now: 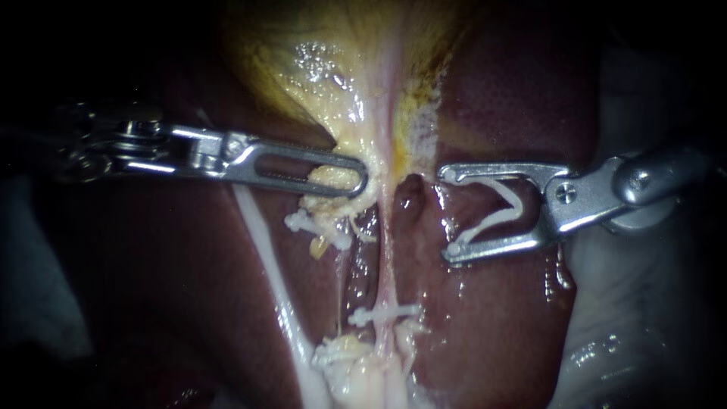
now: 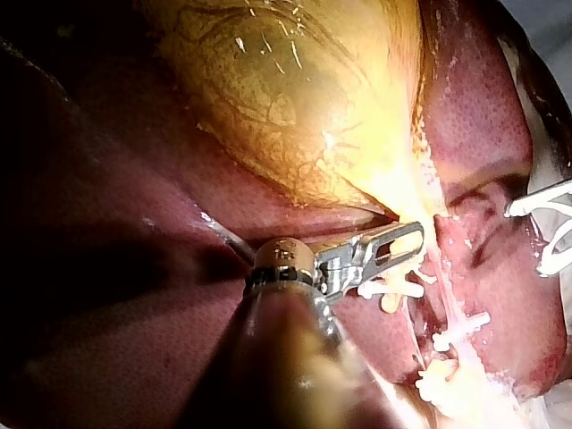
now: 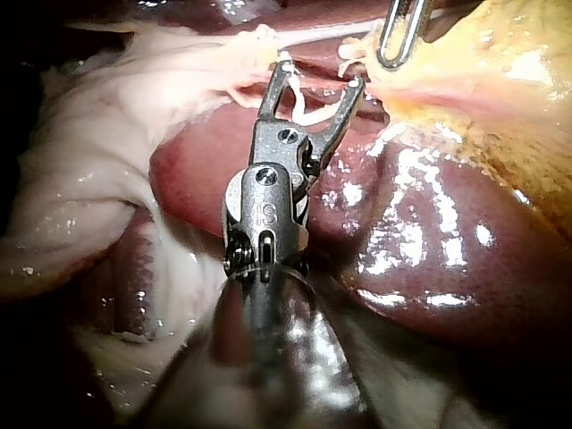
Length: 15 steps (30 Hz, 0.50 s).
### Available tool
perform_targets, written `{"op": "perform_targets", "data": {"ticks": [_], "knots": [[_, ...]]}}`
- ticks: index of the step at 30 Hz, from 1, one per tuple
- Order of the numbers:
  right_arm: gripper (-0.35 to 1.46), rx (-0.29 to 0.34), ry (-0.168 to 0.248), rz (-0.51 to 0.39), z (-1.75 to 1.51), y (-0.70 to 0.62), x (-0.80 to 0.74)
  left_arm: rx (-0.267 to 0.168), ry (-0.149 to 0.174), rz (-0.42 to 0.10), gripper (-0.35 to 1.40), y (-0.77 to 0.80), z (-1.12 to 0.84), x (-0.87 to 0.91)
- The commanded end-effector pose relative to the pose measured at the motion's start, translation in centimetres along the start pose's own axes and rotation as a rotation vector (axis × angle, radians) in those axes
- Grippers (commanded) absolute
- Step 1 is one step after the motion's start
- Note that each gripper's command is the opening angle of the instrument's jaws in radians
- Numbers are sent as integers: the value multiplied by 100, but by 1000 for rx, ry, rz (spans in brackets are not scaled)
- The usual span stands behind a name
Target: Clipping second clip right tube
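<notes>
My right instrument [image 1: 448, 215] comes in from the right, its jaws spread wide with an open white clip [image 1: 496, 214] seated between them. It lies just right of the right tube [image 1: 390, 257], apart from it. This thin pale tube runs down from the gallbladder [image 1: 326, 68] and carries a white clip [image 1: 382, 313] lower down. My left instrument [image 1: 350, 180] is shut on yellow tissue at the gallbladder's lower end. In the right wrist view the loaded jaws [image 3: 320, 79] point at the pale strands ahead. The left wrist view shows the left jaws [image 2: 393, 246] on the yellow tissue.
Another white clip [image 1: 318, 226] sits on the left tube under the left jaws. A pale band of tissue [image 1: 265, 257] slants down the left side. Dark red liver [image 1: 500, 318] lies around and under the tubes. Pale, glossy tissue borders the right.
</notes>
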Motion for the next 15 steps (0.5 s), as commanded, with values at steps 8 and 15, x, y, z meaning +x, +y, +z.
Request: {"op": "perform_targets", "data": {"ticks": [8, 15], "knots": [[50, 0, 0, 0, 0, 0, 0, 12, 11, -8, -35, -16, -26, -6], [50, -1, 3, 0, 0, 0, 0, 6, -23, -26, -35, -35, -75, -21]]}}
